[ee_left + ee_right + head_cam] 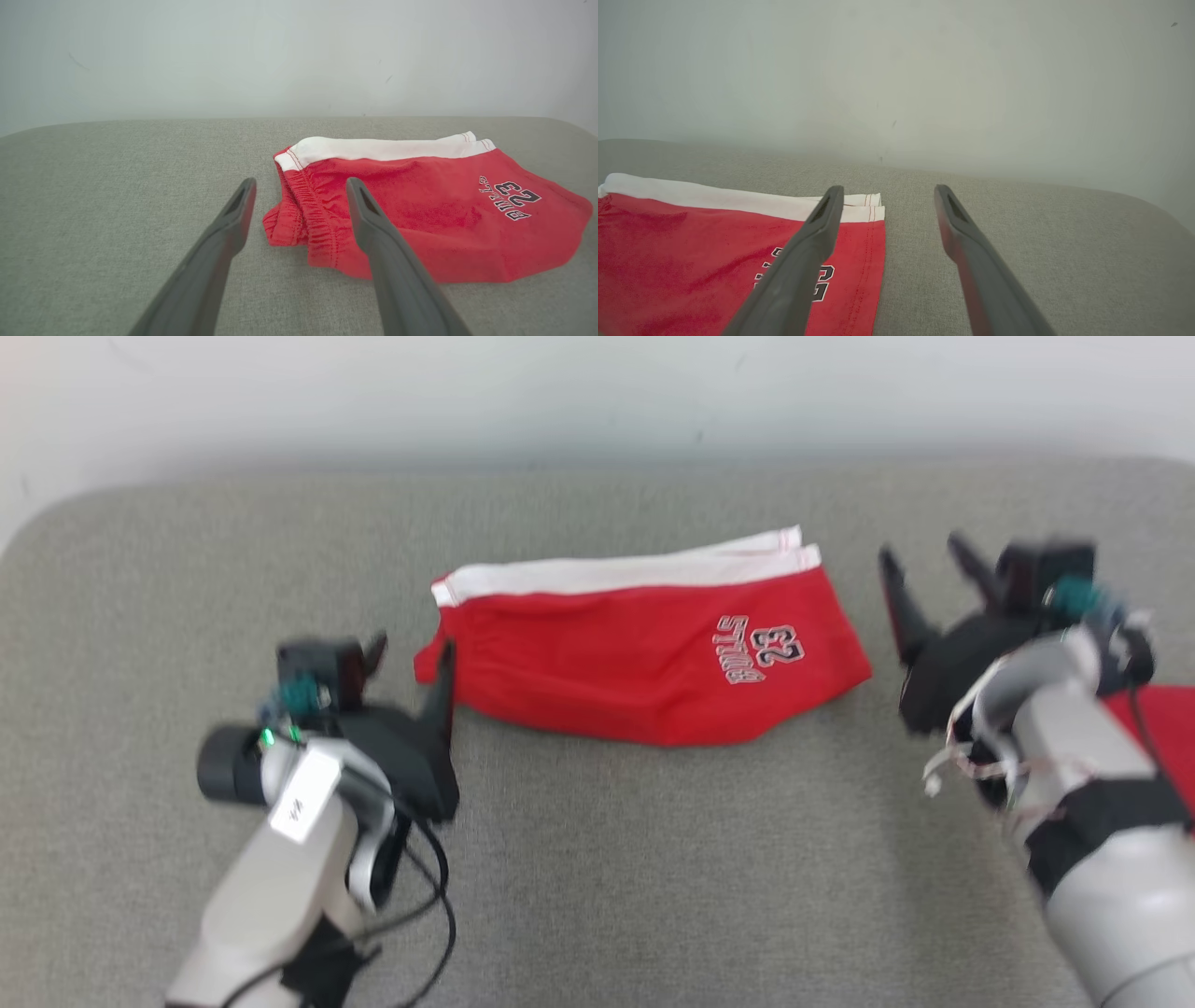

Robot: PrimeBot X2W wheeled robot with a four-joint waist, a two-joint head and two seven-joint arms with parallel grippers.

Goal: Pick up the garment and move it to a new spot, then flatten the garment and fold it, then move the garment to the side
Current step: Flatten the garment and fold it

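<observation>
Garment [644, 653] lies on table [597, 859], about mid-width. Left gripper [411, 651] sits at its left end. Right gripper [920, 549] sits near its right end, apart. Wall [597, 392] stands behind table.

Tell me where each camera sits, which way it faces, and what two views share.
Head view: high on the robot, looking forward and down at the grey surface and folded red shorts; both forearms show, left gripper and right gripper open.
Left wrist view: low behind the left gripper's two fingers, facing the shorts' elastic waistband end and the wall.
Right wrist view: behind the right gripper's fingers, facing the shorts' hem end with the 23 print.
Shared: both wrist views show the white stripe and that print.
</observation>
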